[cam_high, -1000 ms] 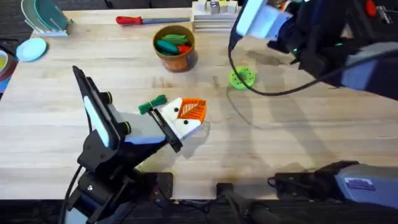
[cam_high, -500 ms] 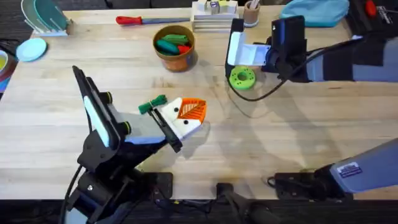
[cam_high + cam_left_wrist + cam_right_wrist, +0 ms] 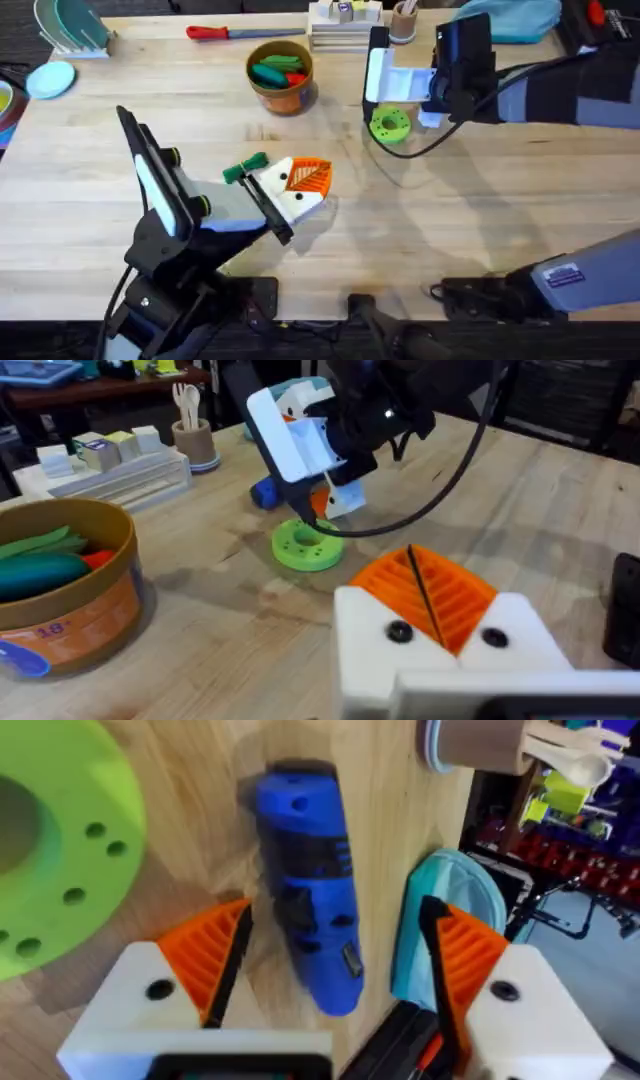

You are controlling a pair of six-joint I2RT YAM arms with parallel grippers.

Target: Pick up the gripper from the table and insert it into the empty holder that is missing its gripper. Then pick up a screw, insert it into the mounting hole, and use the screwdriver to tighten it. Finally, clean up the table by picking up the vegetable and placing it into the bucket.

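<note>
- Reaching over the far right part of the pale wooden table (image 3: 480, 200), the right gripper (image 3: 335, 945) hangs directly above the blue pen-shaped power screwdriver (image 3: 310, 880), and its white fingers with orange ribbed pads (image 3: 205, 955) stand wide apart, one on each side of the blue body, not yet touching it.
- The screwdriver lies flat on the wood, just beside the round green plastic disc with holes (image 3: 389, 124).
- Its long axis runs through the gap between the two pads, so the fingers would close across its width; I judge this to be a good line for a grasp, and the gripper needs mainly to go down.
- The right arm is clearly the nearer one to the screwdriver; the left arm is well apart from it, near the front of the table.
- The left gripper (image 3: 300, 190) hovers near the table's middle. I see one orange ribbed pad on its white block, and the fingers are closed.
- A small green and black object (image 3: 245, 167) lies just beside the left gripper; I cannot tell what it is.
- The round tan-and-orange bucket (image 3: 281, 76) stands at the far side and holds green, teal and red toy vegetables (image 3: 276, 70).
- A red-handled hand screwdriver (image 3: 240, 32) lies beyond the bucket, at the far edge.
</note>
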